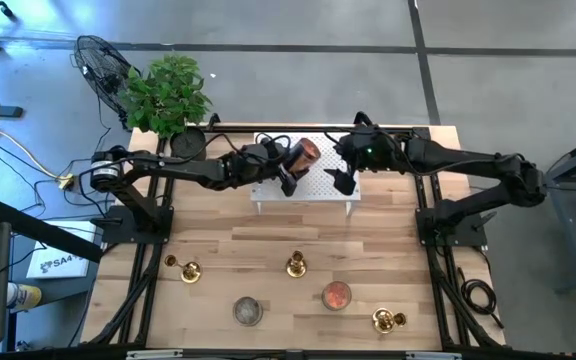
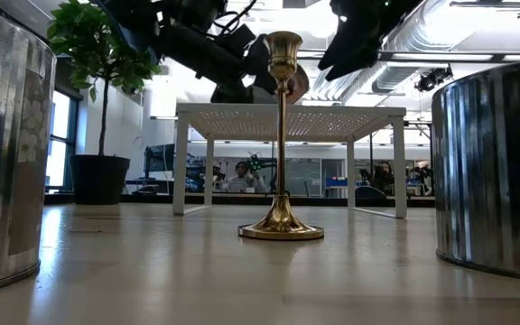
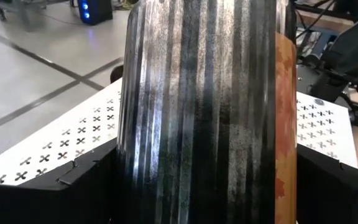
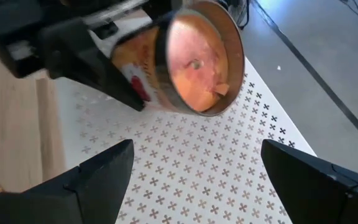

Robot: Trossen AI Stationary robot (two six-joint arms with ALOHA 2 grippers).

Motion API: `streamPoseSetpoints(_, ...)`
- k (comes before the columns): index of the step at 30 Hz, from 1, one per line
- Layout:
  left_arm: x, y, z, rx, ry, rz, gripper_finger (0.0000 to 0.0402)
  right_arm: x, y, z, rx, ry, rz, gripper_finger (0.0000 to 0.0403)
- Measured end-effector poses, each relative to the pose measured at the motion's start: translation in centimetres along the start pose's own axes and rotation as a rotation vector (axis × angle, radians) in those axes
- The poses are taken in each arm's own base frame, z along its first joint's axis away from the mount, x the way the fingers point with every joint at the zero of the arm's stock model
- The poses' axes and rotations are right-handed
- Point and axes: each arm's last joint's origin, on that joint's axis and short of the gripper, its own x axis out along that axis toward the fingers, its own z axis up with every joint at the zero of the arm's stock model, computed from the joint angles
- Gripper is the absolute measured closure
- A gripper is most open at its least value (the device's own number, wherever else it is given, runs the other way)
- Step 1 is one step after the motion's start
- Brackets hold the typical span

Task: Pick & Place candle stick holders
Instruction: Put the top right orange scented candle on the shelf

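While 3 candle stick holders (image 1: pixel 295 266) stand well apart, left gripper (image 1: pixel 290 168) clamps a candle jar (image 1: pixel 303 155); right gripper (image 1: pixel 345 172) gapes

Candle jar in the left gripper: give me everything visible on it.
The ribbed metal-sided jar with orange wax is clamped between the left gripper's dark fingers, above the white perforated stand. It is tilted onto its side, its open mouth turned toward the right gripper, which is open and clear of it. The right wrist view shows a round rim, orange-pink wax with a central wick spot, and an orange-red patterned label. It appears clear of the stand.
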Motion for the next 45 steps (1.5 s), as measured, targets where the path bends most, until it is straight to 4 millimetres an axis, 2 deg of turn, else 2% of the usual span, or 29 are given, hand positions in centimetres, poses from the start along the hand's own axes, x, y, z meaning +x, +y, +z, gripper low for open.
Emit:
streamPoseSetpoints(6,0.0,-0.2,0.7,0.031,-0.068,-0.055,0.0045,0.8,0.1,-0.1,-0.002,0.021,0.006,0.0057)
streamPoseSetpoints(16,0.0,-0.3,0.2,0.043,-0.012,-0.104,0.0045,2.0,0.4,0.5,0.006,-0.036,0.051,0.0057)
streamPoseSetpoints(25,-0.1,-0.5,0.8,0.037,-0.069,-0.157,0.0045,2.2,0.6,0.6,0.009,-0.044,0.086,0.0057)
streamPoseSetpoints(35,1.5,-0.7,-0.9,0.035,-0.029,-0.162,0.0045,2.3,0.6,0.5,-0.003,-0.041,0.087,0.0057)
streamPoseSetpoints(45,1.9,-0.7,-1.3,0.037,-0.021,-0.163,0.0046,2.2,0.7,0.8,-0.002,-0.065,0.122,0.0057)
